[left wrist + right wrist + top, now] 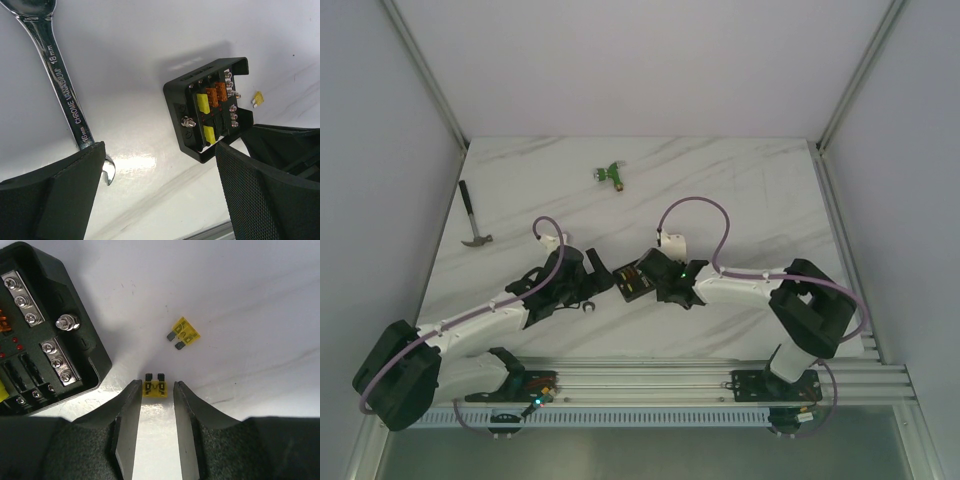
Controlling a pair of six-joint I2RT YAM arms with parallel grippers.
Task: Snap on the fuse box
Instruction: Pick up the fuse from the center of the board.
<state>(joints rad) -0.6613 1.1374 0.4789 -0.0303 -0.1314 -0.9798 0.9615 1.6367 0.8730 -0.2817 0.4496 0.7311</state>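
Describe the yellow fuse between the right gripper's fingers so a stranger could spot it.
Start at the black fuse box mid-table; two loose fuses lie beside it. Pick the yellow fuse set straight between the right gripper's fingers; the other fuse lies askew, farther out.

- Right wrist view: the fuse box [45, 340] runs off the left edge
- Left wrist view: the wrench [57, 85] is cut by the top edge, its lower end behind a finger [55, 195] of the left claw [160, 152]
- Top view: the right claw [665, 287] covers the fuse box's right edge; yellow fuses show inside it
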